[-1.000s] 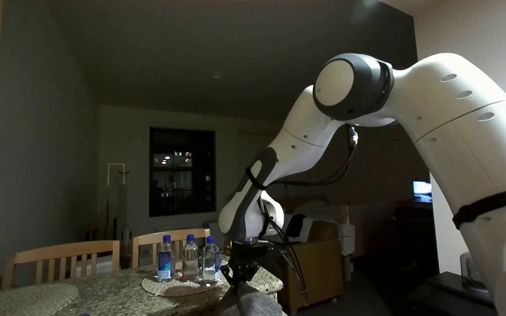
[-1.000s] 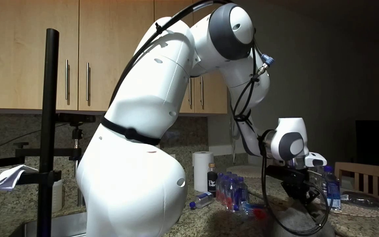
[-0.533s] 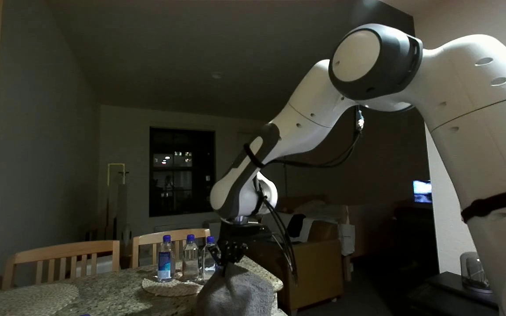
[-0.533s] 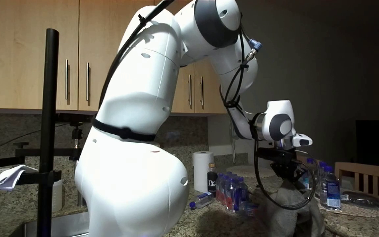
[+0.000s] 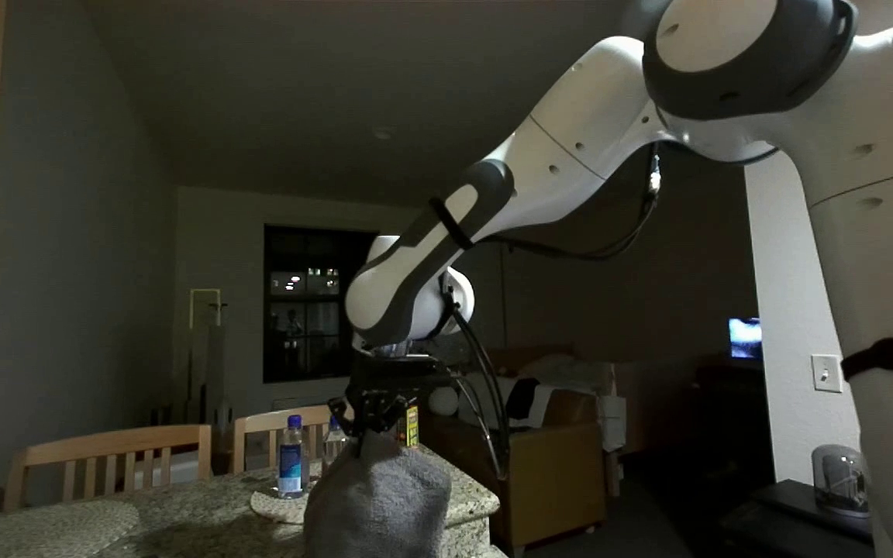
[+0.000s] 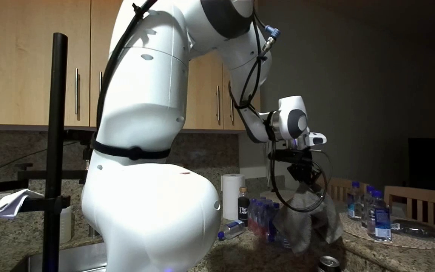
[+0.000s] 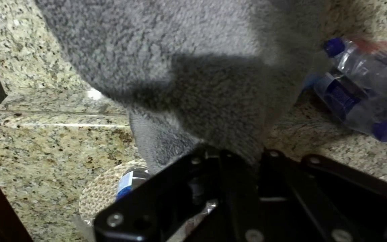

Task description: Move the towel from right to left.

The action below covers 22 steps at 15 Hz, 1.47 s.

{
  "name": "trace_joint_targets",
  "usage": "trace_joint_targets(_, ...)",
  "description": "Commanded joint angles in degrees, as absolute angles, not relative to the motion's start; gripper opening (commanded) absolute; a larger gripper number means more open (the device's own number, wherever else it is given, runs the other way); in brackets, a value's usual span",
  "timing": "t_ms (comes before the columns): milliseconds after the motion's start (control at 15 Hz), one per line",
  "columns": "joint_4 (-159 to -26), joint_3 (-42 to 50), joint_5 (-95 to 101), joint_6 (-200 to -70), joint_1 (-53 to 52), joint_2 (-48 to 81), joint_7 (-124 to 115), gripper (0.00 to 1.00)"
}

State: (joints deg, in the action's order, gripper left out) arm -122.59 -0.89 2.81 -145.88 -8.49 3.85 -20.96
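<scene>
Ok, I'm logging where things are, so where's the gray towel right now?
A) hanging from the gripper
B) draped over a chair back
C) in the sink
A: both exterior views show the gray towel hanging from the gripper, and in the wrist view it runs in between the fingers.

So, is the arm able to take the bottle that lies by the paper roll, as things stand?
Probably not: its gripper holds the gray towel, and likely must release it before grasping the bottle.

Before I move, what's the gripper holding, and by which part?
The gray towel, by its gathered top, in the gripper; corner or middle, I can't tell.
</scene>
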Motion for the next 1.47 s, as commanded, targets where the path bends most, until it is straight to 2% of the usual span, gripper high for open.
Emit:
trace_joint_targets(0,-129.5,-4.2,6.1,-147.5,-9.8,-3.3,-29.5,0.09)
trace_joint_targets(333,-133.9,-10.5,7.8,-148.3,-11.0,-6.5,-39.1,0.09)
trace_joint_targets(733,-137.8,-17.7,11.6,-157.6,-12.7,-5.2,-53.3,0.09)
trace_joint_targets(1000,-137.5,-21.1,29.3,-161.6,-11.1,-3.3,-72.1,0.09)
trace_joint_targets(1400,-133.1,-21.6,53.9,-157.6,-12.5,3.6,-96.9,0.09)
